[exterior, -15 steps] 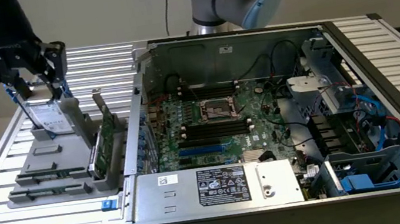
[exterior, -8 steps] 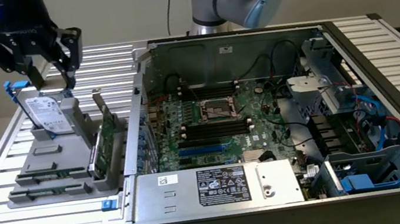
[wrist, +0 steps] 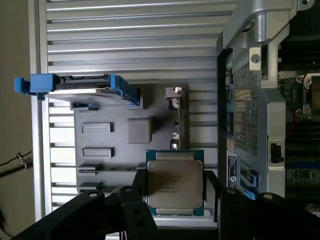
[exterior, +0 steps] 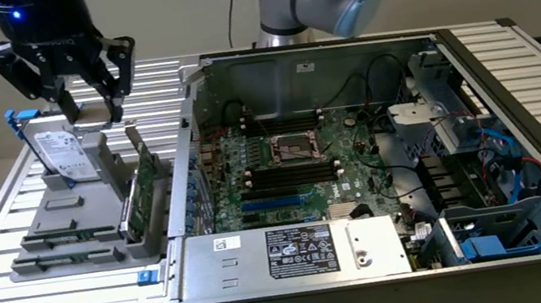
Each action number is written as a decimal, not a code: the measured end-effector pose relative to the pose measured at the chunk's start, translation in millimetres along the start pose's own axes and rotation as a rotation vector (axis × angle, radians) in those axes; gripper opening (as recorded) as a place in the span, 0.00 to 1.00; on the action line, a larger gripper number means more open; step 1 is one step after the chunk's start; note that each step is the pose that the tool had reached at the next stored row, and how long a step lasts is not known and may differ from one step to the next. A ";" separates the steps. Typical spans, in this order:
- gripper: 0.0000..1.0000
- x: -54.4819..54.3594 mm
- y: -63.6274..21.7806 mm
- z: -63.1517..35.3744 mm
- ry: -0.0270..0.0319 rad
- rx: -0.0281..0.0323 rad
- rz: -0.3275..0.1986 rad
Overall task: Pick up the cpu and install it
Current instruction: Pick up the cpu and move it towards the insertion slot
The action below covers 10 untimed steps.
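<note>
Holding the load flat and square is what this step asks for, to my eye: the black two-fingered gripper (wrist: 176, 189) is clamped on the cpu (wrist: 175, 182), a small flat square chip with a silvery-white metal top and a thin green edge. Its fingers (wrist: 214, 192) press on two opposite sides. The grip wants to be even on those edges, with no tilt and no twist, so that the chip's orientation is not lost and its underside touches nothing.

In the wrist view the cpu sits right between the fingers, metal top facing the camera. It looks lifted clear of the grey plastic parts holder (wrist: 100, 150) beneath it, though the gap cannot be made out for certain.

In the exterior view the gripper (exterior: 93, 112) hangs above the holder's far end, just beside the labelled silver hard drive (exterior: 62, 154) standing in it, on the exterior view's left. The square metal-framed socket (exterior: 297, 147) on the green motherboard (exterior: 360, 174) lies well apart, inside the open black computer case (exterior: 379, 300), whose side wall stands between the two, so height over that wall matters in any carry
</note>
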State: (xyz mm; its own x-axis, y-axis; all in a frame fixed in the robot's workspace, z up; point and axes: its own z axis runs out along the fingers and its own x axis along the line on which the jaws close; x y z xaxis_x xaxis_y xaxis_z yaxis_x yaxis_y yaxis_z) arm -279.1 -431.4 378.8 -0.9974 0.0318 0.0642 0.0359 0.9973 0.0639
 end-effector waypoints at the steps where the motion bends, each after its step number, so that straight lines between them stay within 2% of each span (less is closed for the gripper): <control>1: 0.55 -2.2 -3.7 0.1 0.0001 0.0001 0.000; 2: 0.55 -4.2 -6.6 0.2 0.0003 0.0000 0.000; 4: 0.55 -12.3 -6.3 -0.9 0.0006 0.0002 0.000; 6: 0.55 -21.4 -5.9 -3.3 0.0007 -0.0033 0.000; 8: 0.55 -30.2 -5.5 -5.6 0.0009 -0.0098 -0.001; 10: 0.55 -38.9 -5.1 -6.9 0.0013 -0.0203 -0.001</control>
State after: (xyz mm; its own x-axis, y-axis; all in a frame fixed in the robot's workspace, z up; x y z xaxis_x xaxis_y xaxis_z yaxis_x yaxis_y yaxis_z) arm -240.1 -438.1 382.9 -0.9974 0.0305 0.0654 0.0360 0.9958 0.0841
